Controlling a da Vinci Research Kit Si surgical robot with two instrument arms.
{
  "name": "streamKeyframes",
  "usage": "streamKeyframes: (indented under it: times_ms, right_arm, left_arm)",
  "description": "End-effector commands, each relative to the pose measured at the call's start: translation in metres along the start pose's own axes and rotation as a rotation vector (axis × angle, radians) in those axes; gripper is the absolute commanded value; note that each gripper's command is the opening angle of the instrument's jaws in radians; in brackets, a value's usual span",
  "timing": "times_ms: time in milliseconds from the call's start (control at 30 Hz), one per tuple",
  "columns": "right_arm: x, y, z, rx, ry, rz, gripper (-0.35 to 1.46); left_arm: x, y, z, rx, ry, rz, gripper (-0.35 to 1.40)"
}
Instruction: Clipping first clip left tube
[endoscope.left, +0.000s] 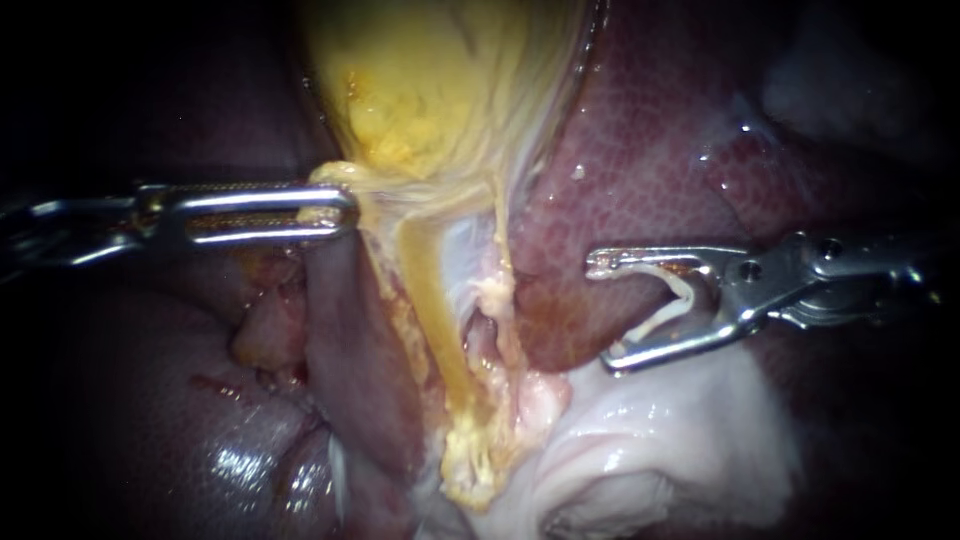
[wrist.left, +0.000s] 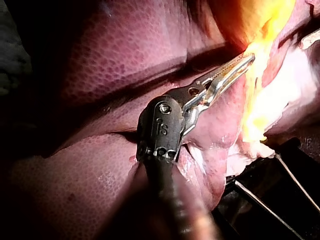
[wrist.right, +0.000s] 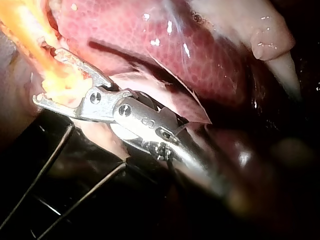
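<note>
Liver fills most of the field. Gallbladder, yellow, hangs from top centre. Below its neck two strands run down w/ a small window btwn them: left tube, the yellow band, and a thinner pale right tube just beside it. No clip on either.

Left instrument: pincer clamped on the gallbladder neck, holding it out sideways so the strands look stretched. Right instrument sits over the liver, well apart from the left tube and on the far side of the right tube. Its pincer stands wide, carrying an open white clip btwn both halves.

Step, as I judge it: approach. Clip loaded, not yet placed. Next move prob. needs the open clip brought across so the left tube alone lies btwn its legs, tips showing thru the window, then squeezed. Risk: catching the right tube too.
</note>
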Motion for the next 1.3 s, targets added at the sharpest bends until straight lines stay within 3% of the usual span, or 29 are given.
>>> streamKeyframes:
  times_ms: [33, 267, 433, 833, 1033, 1300]
  right_arm:
    - [-0.0003, 0.0000, 0.0004, 0.001, 0.002, 0.006, 0.60]
    - [-0.0026, -0.0001, 0.0033, 0.021, 0.012, 0.029, 0.60]
    - [-0.0053, 0.0000, 0.0064, 0.039, -0.001, 0.046, 0.60]
    - [-0.0111, 0.0021, 0.0109, 0.045, -0.032, 0.092, 0.60]
    - [-0.0127, 0.0028, 0.0124, 0.043, -0.049, 0.096, 0.60]
    - [-0.0133, 0.0032, 0.0136, 0.050, -0.050, 0.105, 0.60]
  left_arm:
    - [0.0000, 0.0000, -0.0003, 0.001, -0.001, 0.001, -0.35]
    - [0.0001, 0.0002, -0.0006, 0.001, -0.001, 0.002, -0.35]
    - [0.0001, 0.0002, -0.0006, 0.001, -0.001, 0.002, -0.35]
    - [0.0002, -0.0005, -0.0005, -0.004, -0.003, 0.002, -0.35]
    - [0.0003, -0.0008, -0.0005, -0.006, -0.003, 0.002, -0.35]
    - [0.0003, -0.0011, -0.0003, -0.009, -0.004, 0.003, -0.35]
